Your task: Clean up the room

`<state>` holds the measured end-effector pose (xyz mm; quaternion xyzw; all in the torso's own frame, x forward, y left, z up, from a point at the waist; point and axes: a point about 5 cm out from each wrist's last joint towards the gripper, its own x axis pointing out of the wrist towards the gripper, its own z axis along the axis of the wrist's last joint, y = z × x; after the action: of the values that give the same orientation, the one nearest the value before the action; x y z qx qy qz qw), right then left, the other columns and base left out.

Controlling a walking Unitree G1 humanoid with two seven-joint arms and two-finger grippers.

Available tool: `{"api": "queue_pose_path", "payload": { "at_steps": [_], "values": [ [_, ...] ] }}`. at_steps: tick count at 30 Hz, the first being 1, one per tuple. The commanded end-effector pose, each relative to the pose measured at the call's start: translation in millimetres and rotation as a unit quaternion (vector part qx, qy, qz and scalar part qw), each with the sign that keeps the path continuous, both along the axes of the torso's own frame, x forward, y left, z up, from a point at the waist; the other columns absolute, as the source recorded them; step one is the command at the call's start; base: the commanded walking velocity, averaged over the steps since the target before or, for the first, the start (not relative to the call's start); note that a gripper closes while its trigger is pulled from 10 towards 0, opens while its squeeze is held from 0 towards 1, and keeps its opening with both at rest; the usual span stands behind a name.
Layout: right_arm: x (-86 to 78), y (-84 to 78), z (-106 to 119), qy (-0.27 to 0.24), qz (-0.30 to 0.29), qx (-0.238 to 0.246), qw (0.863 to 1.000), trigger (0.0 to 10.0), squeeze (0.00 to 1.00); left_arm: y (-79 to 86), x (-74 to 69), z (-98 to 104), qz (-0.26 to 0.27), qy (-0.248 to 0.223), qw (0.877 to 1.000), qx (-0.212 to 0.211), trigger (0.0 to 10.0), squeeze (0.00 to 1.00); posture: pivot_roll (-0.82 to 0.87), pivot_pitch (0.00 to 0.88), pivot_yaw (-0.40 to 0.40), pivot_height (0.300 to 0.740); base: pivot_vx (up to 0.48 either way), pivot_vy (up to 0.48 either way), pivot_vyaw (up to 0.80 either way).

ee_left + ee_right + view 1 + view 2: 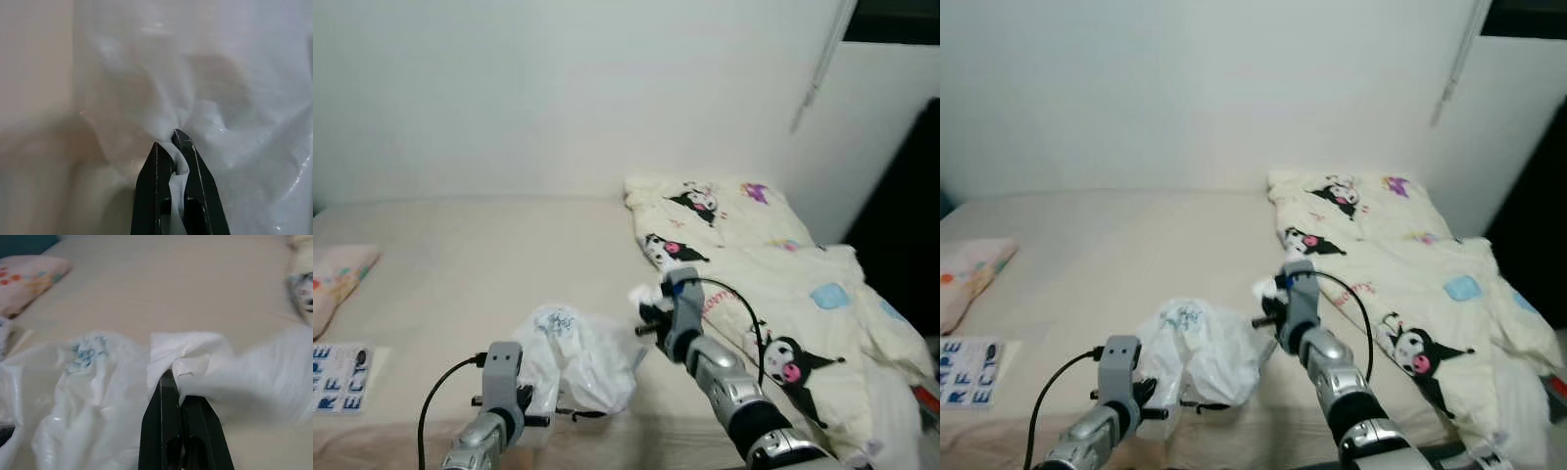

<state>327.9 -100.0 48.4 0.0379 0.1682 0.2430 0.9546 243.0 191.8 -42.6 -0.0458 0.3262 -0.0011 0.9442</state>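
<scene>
A crumpled white plastic bag [576,354] lies on the beige bed [470,264] near its front edge. My left gripper [173,138] is shut on a fold of the bag at its near left side [527,403]. My right gripper [175,381] is shut on a crumpled white tissue [183,348]. It holds the tissue [640,293] just above the mattress, by the bag's right edge. The bag [83,396] spreads out below and beside the tissue.
A cream blanket [754,255] with cartoon prints covers the right side of the bed. A pink patterned pillow [337,279] lies at the far left, with a lettered sheet [337,377] in front of it. A dark shape [906,206] stands at the right.
</scene>
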Motion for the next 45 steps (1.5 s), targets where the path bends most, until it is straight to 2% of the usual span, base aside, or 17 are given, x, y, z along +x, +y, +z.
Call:
{"api": "queue_pose_path", "payload": {
  "at_steps": [1,3,4,6,8,14,17,20,28,35,45],
  "values": [
    [-5.5,7.5,-8,0.015,0.023,-0.02,0.999,10.0,0.0,7.9,-18.5,-13,0.019,0.045,0.999,0.003,10.0,0.0,0.01,0.0,-0.03,0.74,0.0,0.0,0.79],
    [-22.8,9.7,-33,0.063,0.034,-0.055,0.996,10.0,0.0,17.6,-51.2,-32,0.047,0.109,0.993,0.009,10.0,0.0,-0.02,0.0,-0.022,0.74,0.0,0.0,0.79],
    [-22.8,9.7,-33,0.063,0.034,-0.055,0.996,10.0,0.0,17.6,-51.2,-32,0.047,0.109,0.993,0.009,10.0,0.0,-0.02,0.0,-0.022,0.74,0.0,0.0,0.79],
    [-41.5,11.0,-55,0.109,0.052,-0.083,0.989,10.0,0.0,23.6,-72.7,-42,0.055,0.148,0.987,0.021,10.0,0.0,-0.02,0.0,-0.022,0.74,0.0,0.0,0.79],
    [-45.9,8.3,-60,0.122,0.059,-0.094,0.986,10.0,0.0,27.0,-85.1,-47,0.052,0.167,0.984,0.031,10.0,0.0,-0.01,0.0,-0.028,0.74,0.0,0.0,0.8],
    [-48.3,-2.2,-65,0.141,0.043,-0.101,0.984,10.0,0.0,27.5,-92.3,-49,0.047,0.172,0.983,0.036,10.0,0.0,0.01,0.0,-0.043,0.74,0.0,0.0,0.8],
    [-52.1,-10.9,-70,0.168,0.007,-0.07,0.983,10.0,0.0,27.2,-97.8,-51,0.043,0.178,0.982,0.042,10.0,0.0,0.02,0.0,-0.046,0.74,0.0,0.0,0.8],
    [-52.7,-12.1,-71,0.171,0.006,-0.066,0.983,10.0,0.0,26.8,-98.8,-52,0.041,0.18,0.982,0.043,10.0,0.0,0.02,0.0,-0.046,0.74,0.0,0.0,0.79],
    [-56.8,-6.7,-73,0.177,0.038,-0.07,0.981,10.0,0.0,17.7,-93.1,-51,-0.012,0.179,0.982,0.057,10.0,0.0,0.03,0.0,-0.044,0.74,0.0,0.0,0.79],
    [-60.2,-3.7,-76,0.184,0.057,-0.082,0.978,10.0,0.0,14.4,-90.1,-51,-0.035,0.179,0.98,0.074,10.0,0.0,0.04,0.0,-0.041,0.74,0.0,0.0,0.79],
    [-61.6,-2.3,-77,0.187,0.066,-0.083,0.977,10.0,0.0,12.6,-93.1,-53,-0.048,0.186,0.978,0.08,10.0,0.0,0.04,0.0,-0.041,0.74,0.0,0.0,0.79]
  ]
}}
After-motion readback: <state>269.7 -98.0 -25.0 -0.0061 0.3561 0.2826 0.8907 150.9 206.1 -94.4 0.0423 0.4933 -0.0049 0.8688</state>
